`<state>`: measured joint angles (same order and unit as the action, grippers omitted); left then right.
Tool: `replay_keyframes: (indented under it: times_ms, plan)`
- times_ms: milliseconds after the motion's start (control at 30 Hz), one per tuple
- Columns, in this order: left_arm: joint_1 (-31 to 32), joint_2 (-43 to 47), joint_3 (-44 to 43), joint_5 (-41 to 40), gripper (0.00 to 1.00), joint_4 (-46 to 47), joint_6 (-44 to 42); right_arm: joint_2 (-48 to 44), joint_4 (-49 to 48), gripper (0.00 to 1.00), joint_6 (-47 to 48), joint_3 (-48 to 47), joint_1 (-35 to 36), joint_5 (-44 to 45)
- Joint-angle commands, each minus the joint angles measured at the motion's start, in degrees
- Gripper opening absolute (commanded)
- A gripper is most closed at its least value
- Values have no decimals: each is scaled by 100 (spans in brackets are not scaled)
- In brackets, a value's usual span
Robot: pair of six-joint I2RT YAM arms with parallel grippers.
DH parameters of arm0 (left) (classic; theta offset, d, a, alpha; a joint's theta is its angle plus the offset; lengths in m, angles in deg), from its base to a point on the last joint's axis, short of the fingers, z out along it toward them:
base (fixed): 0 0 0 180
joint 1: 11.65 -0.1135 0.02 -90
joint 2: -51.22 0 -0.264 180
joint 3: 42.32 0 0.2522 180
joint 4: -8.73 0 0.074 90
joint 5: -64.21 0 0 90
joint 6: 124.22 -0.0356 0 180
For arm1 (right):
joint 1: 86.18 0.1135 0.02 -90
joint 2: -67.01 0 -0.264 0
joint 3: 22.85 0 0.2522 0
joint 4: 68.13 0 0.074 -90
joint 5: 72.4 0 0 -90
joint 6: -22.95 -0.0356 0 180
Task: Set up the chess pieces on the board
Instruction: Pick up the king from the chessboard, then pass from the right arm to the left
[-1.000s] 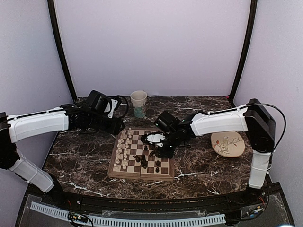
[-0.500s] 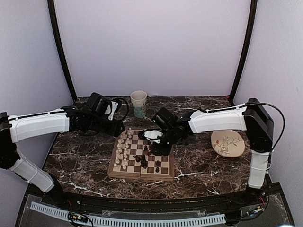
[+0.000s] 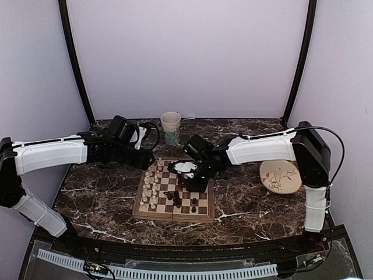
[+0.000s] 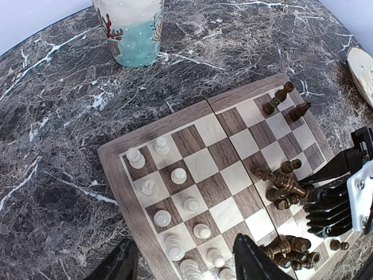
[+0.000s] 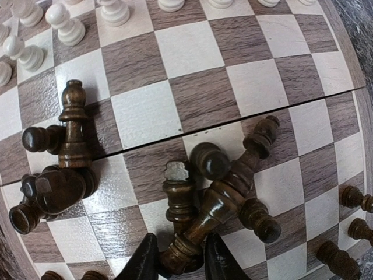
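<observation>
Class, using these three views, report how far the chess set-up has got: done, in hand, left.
Done: the white pieces stand upright in two rows along one side of the board. In hand: the right claw straddles the base of a toppled dark piece; grip unclear. Left: the dark pieces, mostly heaped mid-board. The left claw hangs open.

board [image 4: 201, 165]: showing tan and dark brown checks, a brown wood border.
pale pieces [image 4: 179, 175]: showing cream-white.
dark pieces [image 5: 215, 204]: gleaming brown-black.
table [image 4: 58, 116]: showing black marble, white veining.
cup [image 4: 131, 29]: wearing white over teal, red print.
plate [image 3: 291, 181]: showing cream, a brownish sprig motif.
left arm [image 3: 49, 156] and right arm [image 3: 262, 150]: showing white shells, black joints.
</observation>
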<state>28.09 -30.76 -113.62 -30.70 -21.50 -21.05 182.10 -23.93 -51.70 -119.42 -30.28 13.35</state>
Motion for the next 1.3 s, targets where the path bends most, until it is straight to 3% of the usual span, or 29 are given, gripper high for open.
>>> replay_keyframes:
  times_ms: [0, 433, 733, 1033, 1267]
  plan:
    - [-28, 32, 59, 60, 58, 68, 53, -5, 21, 25, -85, -33, 53, 74]
    - [-28, -20, 106, 393, 58, 230, -98, -421, -158, 10, -174, 102, -92, 21]
    - [-28, -215, 239, 1994, 57, 837, -463, -546, -372, 8, -85, 341, -531, -964]
    - [-123, -1007, 151, 2770, 58, 1534, 881, -733, -626, 8, 17, 664, -703, -1478]
    - [-125, -1159, 154, 2916, 56, 1996, 1206, -830, -668, 8, 99, 708, -730, -1750]
